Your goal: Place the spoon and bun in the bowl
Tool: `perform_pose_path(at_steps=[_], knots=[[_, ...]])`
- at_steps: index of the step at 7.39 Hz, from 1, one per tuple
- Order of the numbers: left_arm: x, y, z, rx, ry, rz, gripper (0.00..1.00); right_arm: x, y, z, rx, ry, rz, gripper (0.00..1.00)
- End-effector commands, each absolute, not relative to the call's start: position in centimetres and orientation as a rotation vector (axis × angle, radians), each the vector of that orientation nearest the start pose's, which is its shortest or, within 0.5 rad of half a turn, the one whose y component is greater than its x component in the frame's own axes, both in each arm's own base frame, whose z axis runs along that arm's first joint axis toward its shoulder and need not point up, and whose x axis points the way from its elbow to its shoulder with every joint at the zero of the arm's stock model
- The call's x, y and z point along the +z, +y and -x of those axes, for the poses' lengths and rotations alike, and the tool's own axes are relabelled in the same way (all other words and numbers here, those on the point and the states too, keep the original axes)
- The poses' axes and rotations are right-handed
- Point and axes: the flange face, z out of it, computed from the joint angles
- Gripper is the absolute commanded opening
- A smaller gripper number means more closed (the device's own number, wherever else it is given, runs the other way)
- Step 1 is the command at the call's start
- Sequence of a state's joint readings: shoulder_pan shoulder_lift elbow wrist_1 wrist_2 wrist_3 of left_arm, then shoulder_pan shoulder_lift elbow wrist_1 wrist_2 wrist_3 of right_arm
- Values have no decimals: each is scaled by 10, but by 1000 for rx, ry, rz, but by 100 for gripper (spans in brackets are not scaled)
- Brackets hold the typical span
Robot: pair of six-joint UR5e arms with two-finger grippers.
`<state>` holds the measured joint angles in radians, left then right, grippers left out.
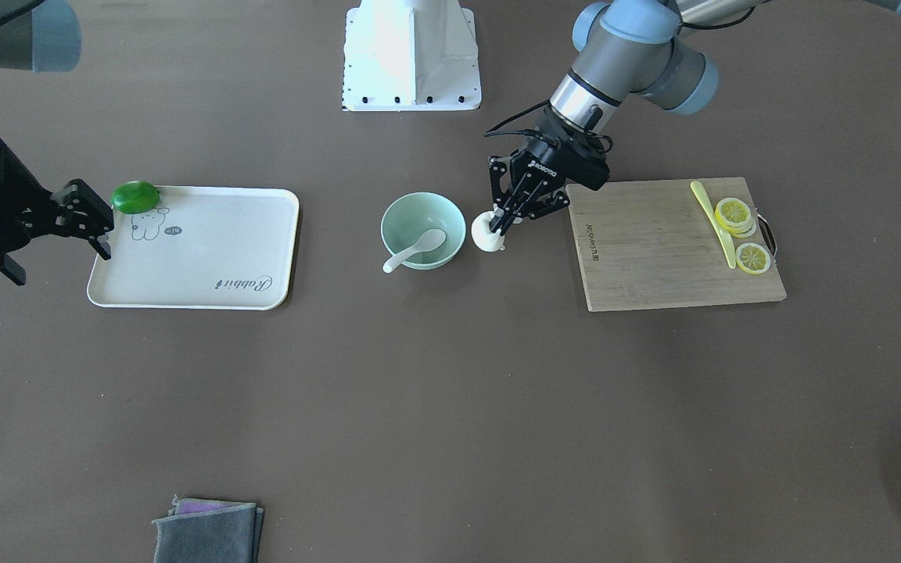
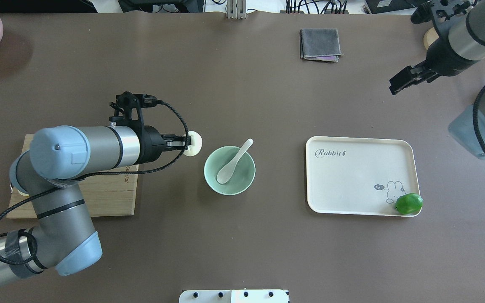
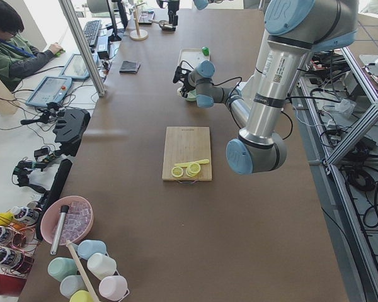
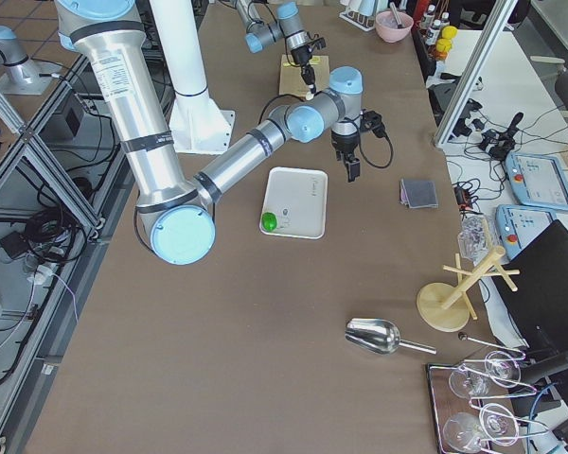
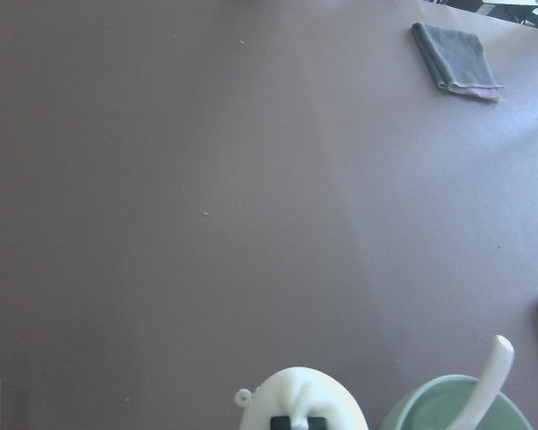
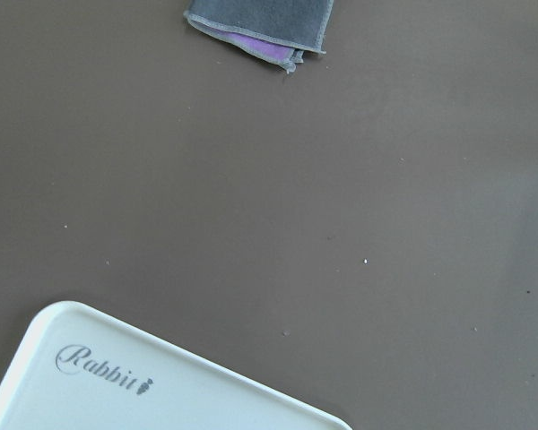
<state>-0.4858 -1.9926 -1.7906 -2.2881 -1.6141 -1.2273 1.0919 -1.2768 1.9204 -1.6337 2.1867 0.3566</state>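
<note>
The pale mint-green bowl (image 1: 402, 213) stands mid-table, and the white spoon (image 1: 415, 249) lies in it with its handle over the rim. My left gripper (image 1: 497, 227) is shut on the white bun (image 1: 485, 236), just outside the bowl's rim on the cutting-board side. From overhead, the bun (image 2: 194, 144) is left of the bowl (image 2: 242, 182) and the spoon (image 2: 234, 162). The left wrist view shows the bun (image 5: 305, 399) between my fingertips, next to the bowl (image 5: 430, 410). My right gripper (image 1: 59, 262) is open and empty beside the tray's end.
A cream tray (image 1: 208, 270) holds a green lime (image 1: 135, 197) at one corner. A wooden cutting board (image 1: 654, 254) carries lemon slices (image 1: 734, 213) and a yellow-green knife (image 1: 715, 223). A folded grey cloth (image 1: 208, 533) lies near the operators' edge.
</note>
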Motion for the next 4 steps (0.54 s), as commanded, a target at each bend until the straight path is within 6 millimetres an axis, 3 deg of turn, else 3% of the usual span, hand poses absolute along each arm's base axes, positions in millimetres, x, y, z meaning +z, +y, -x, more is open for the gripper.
perform_pose_path(at_steps=[1,2,3,4], knots=[[210,-385,-524,-117,1267,-511,0,378,-539,155,-350,-793,-266,100],[210,-381,-528,-110,1270,-505,97,390,-539,147,-366,-785,-264,100],[214,-366,-541,-87,1273,-486,98,398,-535,140,-369,-790,-256,100],[211,-366,-540,-87,1276,-487,98,399,-534,138,-362,-792,-254,100]])
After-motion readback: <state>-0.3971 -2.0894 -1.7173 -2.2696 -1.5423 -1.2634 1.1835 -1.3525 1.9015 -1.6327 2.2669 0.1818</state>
